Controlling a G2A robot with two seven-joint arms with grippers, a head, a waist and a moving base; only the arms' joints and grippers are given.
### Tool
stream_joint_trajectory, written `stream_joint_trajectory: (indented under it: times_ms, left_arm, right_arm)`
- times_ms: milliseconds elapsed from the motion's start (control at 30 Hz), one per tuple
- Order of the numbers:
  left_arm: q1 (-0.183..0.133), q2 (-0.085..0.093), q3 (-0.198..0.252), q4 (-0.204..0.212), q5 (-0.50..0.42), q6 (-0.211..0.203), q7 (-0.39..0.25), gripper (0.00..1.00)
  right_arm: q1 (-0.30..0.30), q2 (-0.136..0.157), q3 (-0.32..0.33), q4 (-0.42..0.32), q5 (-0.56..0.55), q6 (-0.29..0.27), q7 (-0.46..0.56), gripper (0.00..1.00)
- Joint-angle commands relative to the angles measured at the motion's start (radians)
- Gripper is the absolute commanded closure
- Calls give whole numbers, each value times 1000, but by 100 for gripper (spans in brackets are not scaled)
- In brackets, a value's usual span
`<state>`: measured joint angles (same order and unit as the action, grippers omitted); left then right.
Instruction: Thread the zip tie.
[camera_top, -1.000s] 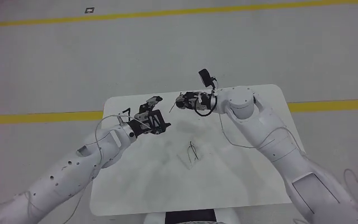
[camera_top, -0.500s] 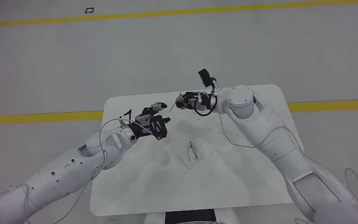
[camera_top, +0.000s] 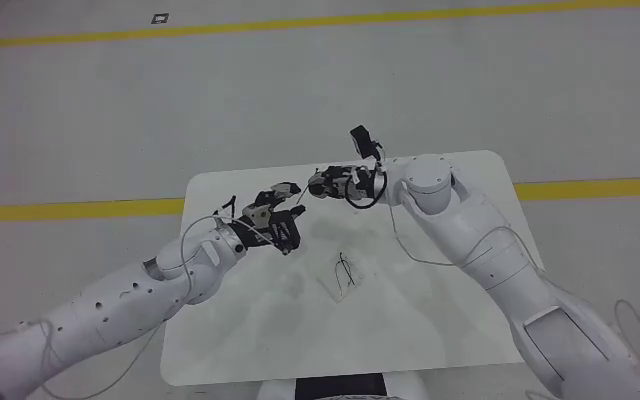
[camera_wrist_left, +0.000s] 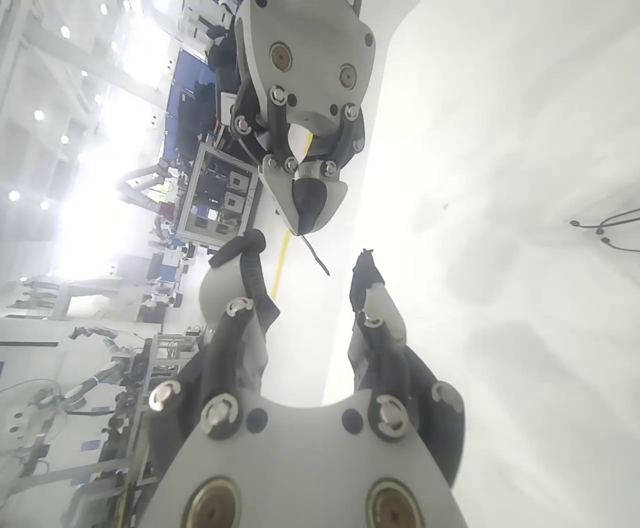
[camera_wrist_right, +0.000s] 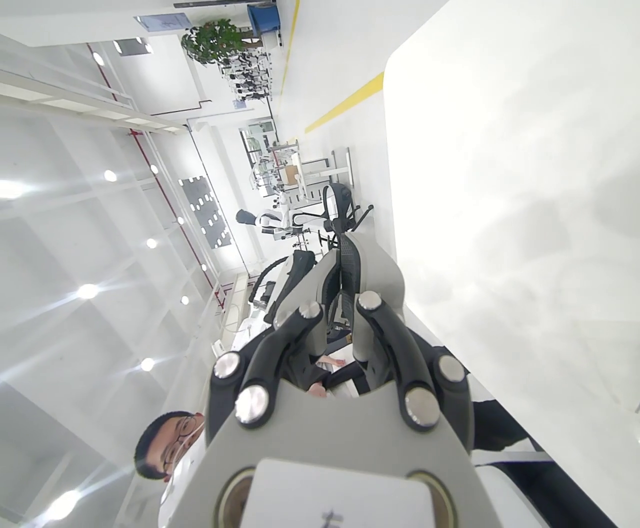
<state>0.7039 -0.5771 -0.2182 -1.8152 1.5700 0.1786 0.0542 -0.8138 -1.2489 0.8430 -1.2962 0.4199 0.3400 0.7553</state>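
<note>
The white desk (camera_top: 430, 330) was the biggest thing there, and both arms met over the far half of it, up off the surface. The left end effector (camera_wrist_left: 307, 262) had its fingers spread well apart, nothing in them. Facing it tip to tip, pretty close, the right end effector (camera_wrist_left: 306, 220) had its fingers pressed together on the zip tie (camera_wrist_left: 315, 257). That one was a thin black strip, and a short bit of its tail poked out toward the left arm's side. The free tip sat about level with the gap between the left fingers (camera_wrist_left: 367, 280) and seemed to touch neither of them. Nearer the robot, a few more loose zip ties (camera_top: 343, 272) lay in a small tangle mid-desk, well apart from both end effectors.
</note>
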Motion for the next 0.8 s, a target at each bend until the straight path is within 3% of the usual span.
stream_joint_trajectory:
  times_ms: [0, 133, 533, 767]
  left_arm:
    - [-14, 1, 21, 1, 0, 14, 0, 65]
    - [-38, 1, 48, 5, 0, 37, 8, 68]
    - [-44, -5, 48, 11, 0, 42, 24, 80]
    - [-47, -9, 48, 15, 0, 41, 25, 80]
  right_arm:
    - [0, 1, -2, -4, 4, 0, 3, 100]
    - [-2, 2, -2, -11, 14, 0, 6, 100]
    - [-10, 6, -6, -23, 32, 0, 4, 100]
    - [-7, 6, -9, -26, 42, 0, 7, 100]
